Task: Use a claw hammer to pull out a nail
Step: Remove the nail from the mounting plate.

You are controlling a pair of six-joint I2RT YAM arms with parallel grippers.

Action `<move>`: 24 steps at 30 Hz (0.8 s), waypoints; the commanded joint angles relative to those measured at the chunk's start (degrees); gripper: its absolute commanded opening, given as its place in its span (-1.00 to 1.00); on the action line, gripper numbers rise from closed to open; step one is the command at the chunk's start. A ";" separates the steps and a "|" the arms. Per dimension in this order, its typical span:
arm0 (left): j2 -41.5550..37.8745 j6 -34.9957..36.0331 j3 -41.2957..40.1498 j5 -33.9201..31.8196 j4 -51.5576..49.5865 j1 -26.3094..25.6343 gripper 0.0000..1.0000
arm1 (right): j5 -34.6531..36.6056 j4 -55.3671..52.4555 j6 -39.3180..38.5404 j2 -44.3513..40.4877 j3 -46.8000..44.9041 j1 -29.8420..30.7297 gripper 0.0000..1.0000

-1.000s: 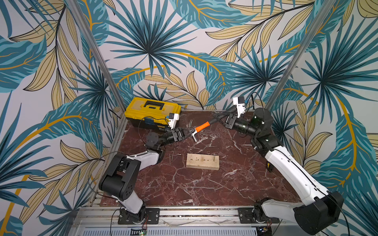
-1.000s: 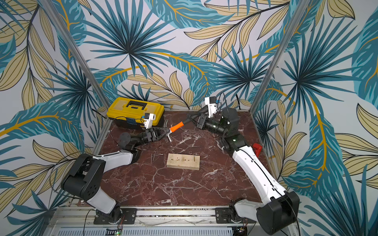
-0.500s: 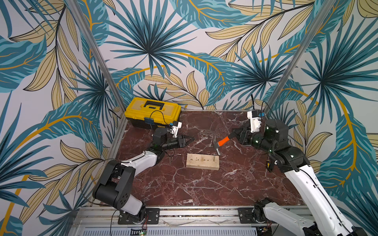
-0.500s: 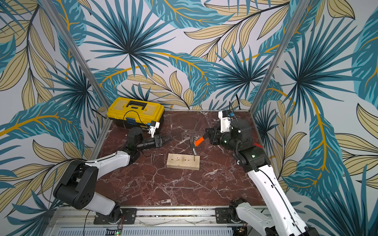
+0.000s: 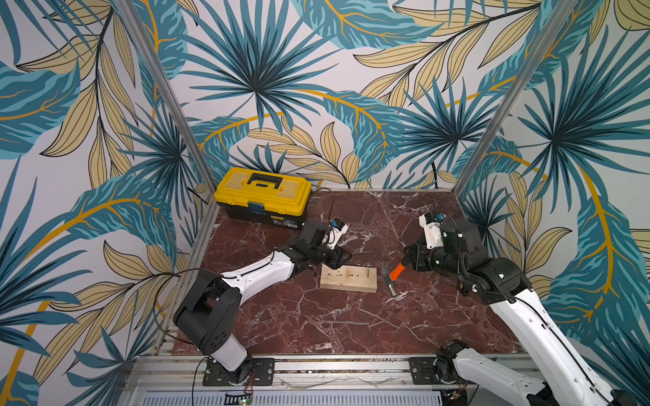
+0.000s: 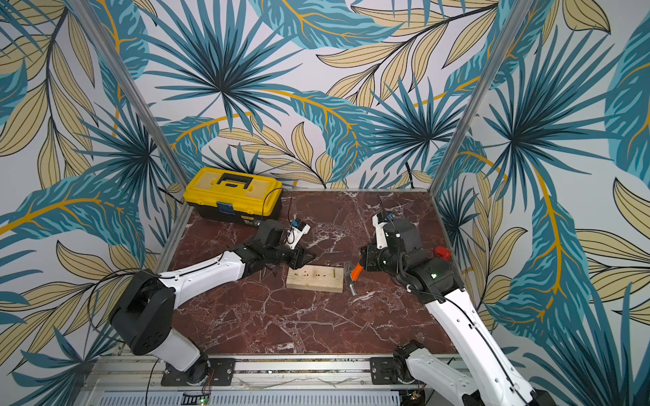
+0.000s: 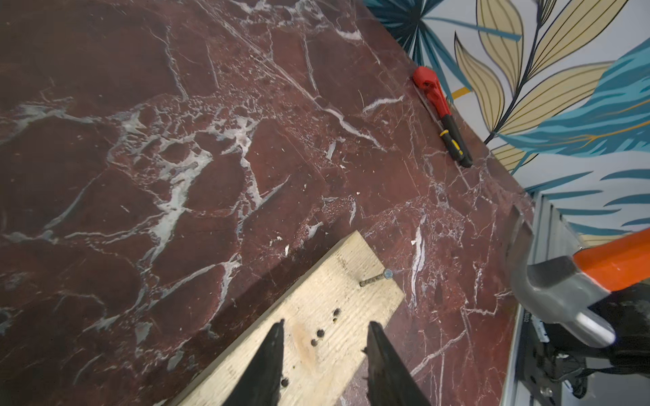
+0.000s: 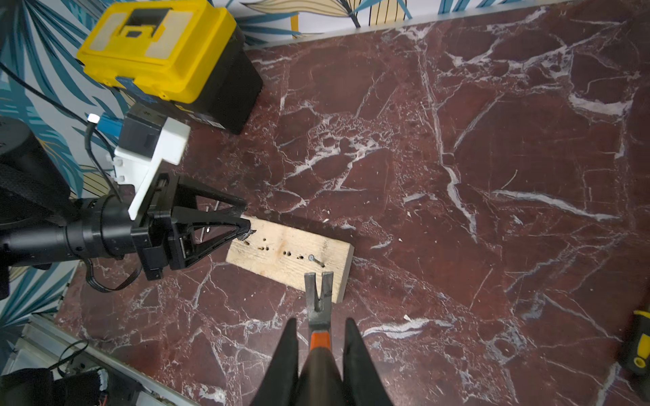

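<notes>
A: Where's your claw hammer (image 8: 319, 291)?
B: Your right gripper (image 8: 319, 325) is clamped on its shaft, with the claw near the nail (image 8: 315, 260) in the block (image 8: 274, 253). Your left gripper (image 7: 325, 327) is half-open and empty at the block's other end.

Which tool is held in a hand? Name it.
The claw hammer, orange-shafted, in the right hand; the red tool lies loose by the wall.

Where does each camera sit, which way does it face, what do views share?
Top views: high in front, looking down over the marble table; left arm and right arm show.
Left wrist: on left arm, looking over the wood block at the nail; left gripper shows.
Right wrist: on right arm, looking along the claw hammer; right gripper shows.
Shared: all show block and hammer.
</notes>
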 commanded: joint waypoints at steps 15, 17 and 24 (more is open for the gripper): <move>11.27 12.14 9.64 -12.06 -18.15 -7.38 -0.24 | 3.12 6.82 1.81 6.20 -3.16 4.76 -1.00; 11.75 12.96 9.31 -13.49 -18.68 -8.01 -0.24 | 3.14 7.43 1.75 7.41 -3.06 5.13 -1.00; 13.48 13.72 8.16 -15.08 -20.83 -8.97 -0.29 | 2.69 8.92 1.22 10.92 -2.81 5.89 -1.00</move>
